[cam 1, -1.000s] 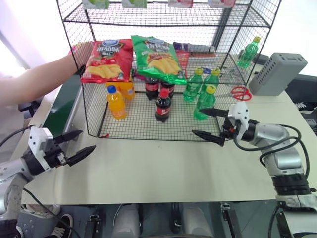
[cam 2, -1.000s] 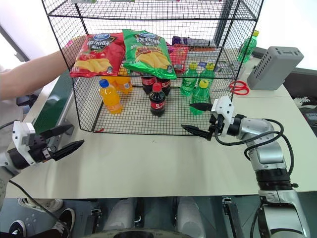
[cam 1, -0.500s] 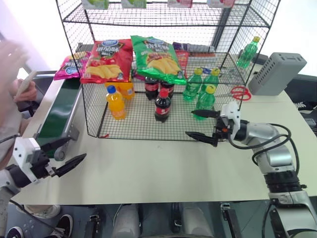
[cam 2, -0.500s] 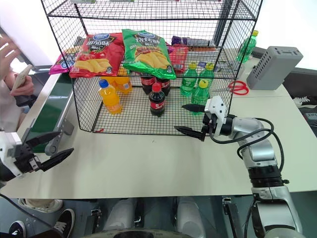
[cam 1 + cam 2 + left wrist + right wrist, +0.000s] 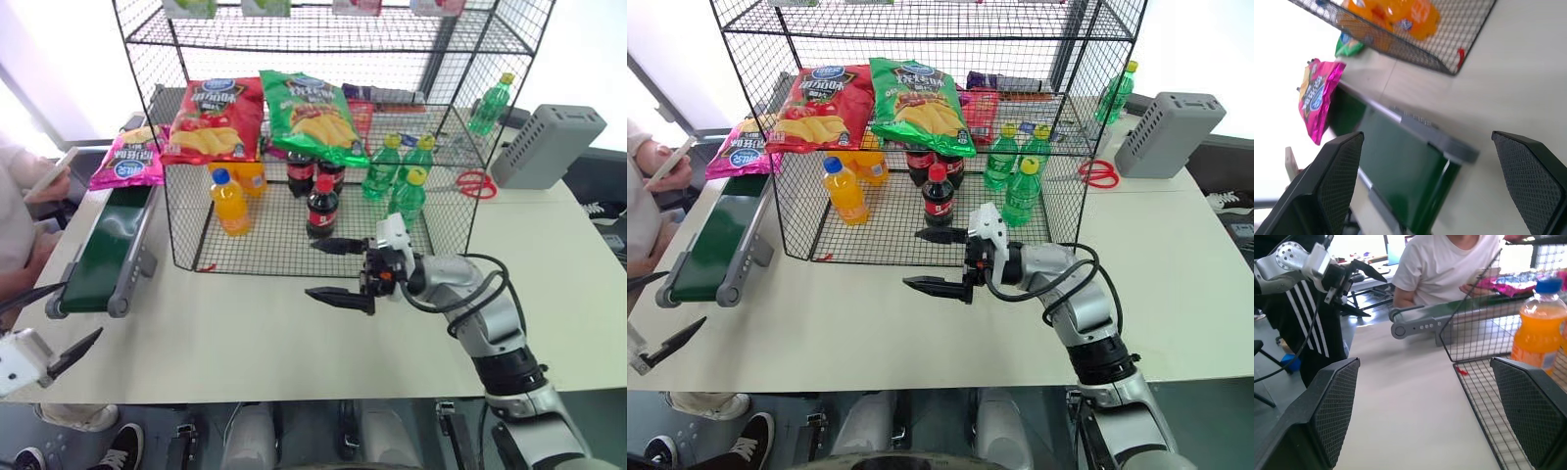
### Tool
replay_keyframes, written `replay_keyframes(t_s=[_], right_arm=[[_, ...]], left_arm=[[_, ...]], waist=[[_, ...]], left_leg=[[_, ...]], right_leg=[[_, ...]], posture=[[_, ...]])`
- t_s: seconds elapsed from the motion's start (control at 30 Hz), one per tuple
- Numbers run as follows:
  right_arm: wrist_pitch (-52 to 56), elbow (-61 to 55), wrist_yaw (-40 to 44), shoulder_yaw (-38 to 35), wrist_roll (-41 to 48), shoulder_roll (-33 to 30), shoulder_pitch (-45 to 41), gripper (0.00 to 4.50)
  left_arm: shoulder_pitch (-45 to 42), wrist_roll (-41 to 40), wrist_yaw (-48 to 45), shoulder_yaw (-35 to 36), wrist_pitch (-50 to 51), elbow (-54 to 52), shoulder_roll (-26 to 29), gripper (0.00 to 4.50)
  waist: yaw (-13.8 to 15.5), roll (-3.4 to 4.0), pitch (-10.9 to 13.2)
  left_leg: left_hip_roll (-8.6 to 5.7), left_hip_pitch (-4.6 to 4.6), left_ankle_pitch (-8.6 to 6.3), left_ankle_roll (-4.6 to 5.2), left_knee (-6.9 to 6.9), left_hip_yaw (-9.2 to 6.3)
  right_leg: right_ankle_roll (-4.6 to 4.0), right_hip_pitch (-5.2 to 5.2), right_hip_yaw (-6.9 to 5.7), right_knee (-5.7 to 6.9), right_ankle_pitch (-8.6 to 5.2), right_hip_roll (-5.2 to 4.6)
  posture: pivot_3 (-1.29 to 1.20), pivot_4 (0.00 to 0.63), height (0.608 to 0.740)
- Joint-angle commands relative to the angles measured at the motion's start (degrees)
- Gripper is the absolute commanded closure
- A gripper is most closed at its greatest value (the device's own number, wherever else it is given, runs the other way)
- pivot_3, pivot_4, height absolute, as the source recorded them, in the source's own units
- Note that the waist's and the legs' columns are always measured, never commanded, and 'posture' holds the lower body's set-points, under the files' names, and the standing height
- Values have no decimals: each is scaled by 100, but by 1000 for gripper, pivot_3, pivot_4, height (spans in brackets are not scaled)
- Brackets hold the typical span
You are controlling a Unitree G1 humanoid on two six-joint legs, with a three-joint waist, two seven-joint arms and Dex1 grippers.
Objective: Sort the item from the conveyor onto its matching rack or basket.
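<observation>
A magenta-pink crisp bag (image 5: 129, 157) is lying at the conveyor's (image 5: 103, 248) far end, not yet collected. Both tools, left (image 5: 61, 323) and right (image 5: 338, 270), are hanging released, grasping nothing; sorting onto the wire rack (image 5: 294, 29) is all still ahead.

A robotics test lab got up as a small shop. A pale counter (image 5: 255, 338) carries a black wire rack (image 5: 323, 127) stocked like a store shelf with crisp bags and drink bottles, and at its nine o'clock a short green conveyor (image 5: 103, 250) in a grey frame. Cables trail off the counter, a grey vented box (image 5: 549, 145) sits at two o'clock, and a seated person (image 5: 1447, 264) watches nearby.
</observation>
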Motion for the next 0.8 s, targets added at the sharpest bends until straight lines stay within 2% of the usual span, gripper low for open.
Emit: replay_keyframes(t_s=[0.03,0.13,0.6,0.8], right_arm=[[11,-181,98,92,56,49,-126,56],[-32,-187,126,179,-3,70,-143,56],[53,-248,8,92,59,-23,-167,56],[417,-464,304,301,226,-185,-112,56]], left_arm=[[59,660,706,354,-558,224,123,0],[84,1329,1370,541,-789,399,164,0],[145,2447,2875,300,-867,1042,769,0],[-4,2741,3462,70,-769,1324,1016,0]], waist=[[13,-2,-1],[4,-4,-2],[-101,-7,-4],[-89,-7,-5]], left_leg=[[0,0,0,0,0,0],[1,0,0,0,0,0],[8,0,-1,0,-5,1],[9,-1,-1,0,-6,4]], right_leg=[[0,0,-1,0,0,0],[0,0,-1,0,0,1],[0,-5,-5,3,1,2],[0,-6,-5,3,1,-2]], posture=[[0,150,737],[0,150,737],[0,150,737],[0,150,737]])
